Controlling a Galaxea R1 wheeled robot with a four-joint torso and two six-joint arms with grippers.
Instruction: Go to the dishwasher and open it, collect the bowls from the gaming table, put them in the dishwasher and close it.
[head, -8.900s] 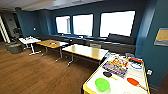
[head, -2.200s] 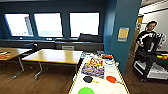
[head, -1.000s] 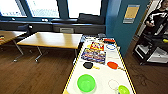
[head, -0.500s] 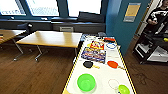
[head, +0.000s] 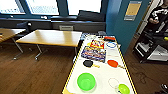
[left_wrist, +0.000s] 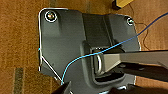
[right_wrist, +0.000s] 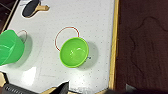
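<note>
The gaming table (head: 126, 72) has a white top and a pale yellow-wood rim, and it runs away from me in the head view. A large lime green bowl (head: 86, 81) stands on its near end, with a smaller lime green bowl (head: 124, 88) to its right beside a thin red ring. In the right wrist view the smaller bowl (right_wrist: 74, 52) sits upright and empty, and the larger bowl (right_wrist: 10, 47) is beside it. My right gripper (right_wrist: 62, 89) hangs above the table's near edge, holding nothing. My left gripper (left_wrist: 63, 89) is over my own dark base. The dishwasher is out of view.
A black paddle (head: 88, 63), an orange paddle (head: 112, 63), game boxes (head: 93, 53) and a blue ring (head: 111, 45) lie farther along the top. Wooden tables (head: 51, 37) stand to the left. A person (head: 157, 15) and a dark cart (head: 152, 46) are at the right.
The camera has driven up to the gaming table, which now reaches the picture's bottom edge. Over the last second the view has barely shifted, and the bowls lie as before.
</note>
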